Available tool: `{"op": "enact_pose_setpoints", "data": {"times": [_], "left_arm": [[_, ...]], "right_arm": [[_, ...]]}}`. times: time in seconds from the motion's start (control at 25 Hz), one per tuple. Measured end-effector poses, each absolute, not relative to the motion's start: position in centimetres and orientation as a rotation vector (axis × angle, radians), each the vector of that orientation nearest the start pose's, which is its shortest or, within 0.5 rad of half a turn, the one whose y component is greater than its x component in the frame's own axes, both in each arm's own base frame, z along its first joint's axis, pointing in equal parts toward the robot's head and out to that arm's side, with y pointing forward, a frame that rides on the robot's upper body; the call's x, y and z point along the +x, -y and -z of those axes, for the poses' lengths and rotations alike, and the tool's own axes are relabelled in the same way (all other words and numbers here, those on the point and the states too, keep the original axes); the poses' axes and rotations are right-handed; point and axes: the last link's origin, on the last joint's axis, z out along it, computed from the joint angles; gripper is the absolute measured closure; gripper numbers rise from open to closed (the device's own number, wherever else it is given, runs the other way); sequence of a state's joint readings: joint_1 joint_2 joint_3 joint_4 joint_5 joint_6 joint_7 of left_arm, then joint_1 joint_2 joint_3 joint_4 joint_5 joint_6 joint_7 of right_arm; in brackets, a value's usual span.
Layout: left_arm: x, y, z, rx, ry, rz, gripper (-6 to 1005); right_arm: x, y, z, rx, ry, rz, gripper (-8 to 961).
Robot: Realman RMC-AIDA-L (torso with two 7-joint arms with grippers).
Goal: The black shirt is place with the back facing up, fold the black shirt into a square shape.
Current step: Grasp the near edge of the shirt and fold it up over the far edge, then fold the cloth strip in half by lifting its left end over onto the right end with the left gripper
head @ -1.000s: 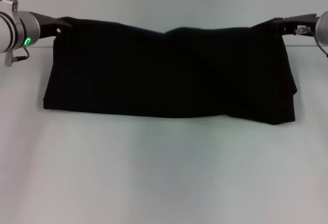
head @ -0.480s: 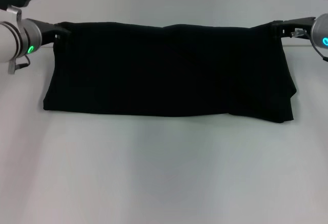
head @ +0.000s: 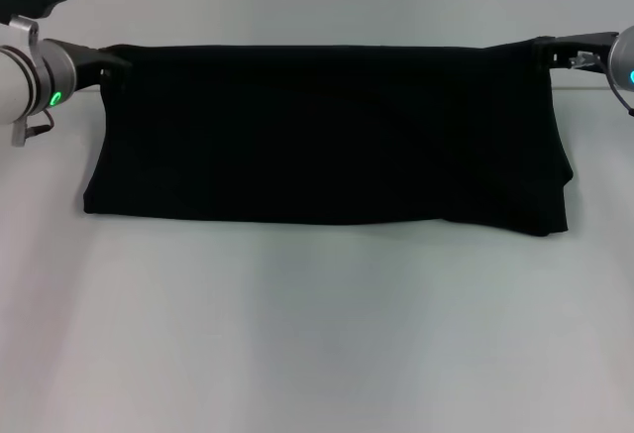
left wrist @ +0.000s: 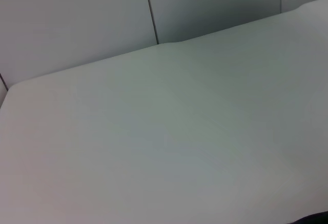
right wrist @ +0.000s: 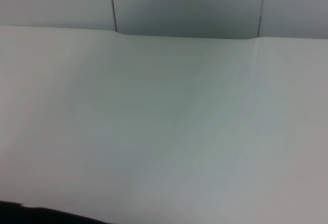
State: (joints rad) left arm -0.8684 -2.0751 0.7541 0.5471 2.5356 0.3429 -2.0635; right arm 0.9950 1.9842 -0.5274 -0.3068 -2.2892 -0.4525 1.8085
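The shirt (head: 327, 136) is plain black with no print showing; the worktop (head: 317, 334) is pale grey-white; the left hand (head: 111, 59) and right hand (head: 547, 54) are black on silver wrists, the left wrist showing a small green light

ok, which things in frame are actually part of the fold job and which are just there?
In the job:
- black shirt, held stretched between both arms
- left end effector, shut on the shirt's top corner on the robot's left
- right end effector, shut on the opposite top corner

Just there:
- white table
- grey wall panels
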Motion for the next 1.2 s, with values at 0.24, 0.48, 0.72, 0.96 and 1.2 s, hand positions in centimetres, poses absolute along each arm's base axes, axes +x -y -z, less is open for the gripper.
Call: {"op": "enact_pose_setpoints", "data": {"times": [0.24, 0.48, 0.72, 0.96, 1.2], "left_arm": [[-25.9, -49.2, -4.1, -1.830, 0.772, 0.063, 977], [-25.6, -49.3, -3.9, -1.838, 0.763, 0.060, 974], [-25.2, -49.3, -3.2, -1.839, 0.761, 0.066, 971], [-25.8, -48.8, -2.6, -1.808, 0.776, 0.067, 852], [-26.3, -48.8, -3.0, -1.776, 0.810, 0.087, 621]], "right_arm": [[24.3, -50.4, -3.1, -1.925, -0.943, -0.254, 923], [24.4, -50.3, -3.0, -1.931, -0.937, -0.248, 924], [24.1, -50.1, -2.2, -1.961, -0.926, -0.238, 924], [23.9, -49.9, -1.9, -1.962, -0.859, -0.196, 827], [24.5, -49.9, -3.1, -1.937, -0.893, -0.227, 580]]}}
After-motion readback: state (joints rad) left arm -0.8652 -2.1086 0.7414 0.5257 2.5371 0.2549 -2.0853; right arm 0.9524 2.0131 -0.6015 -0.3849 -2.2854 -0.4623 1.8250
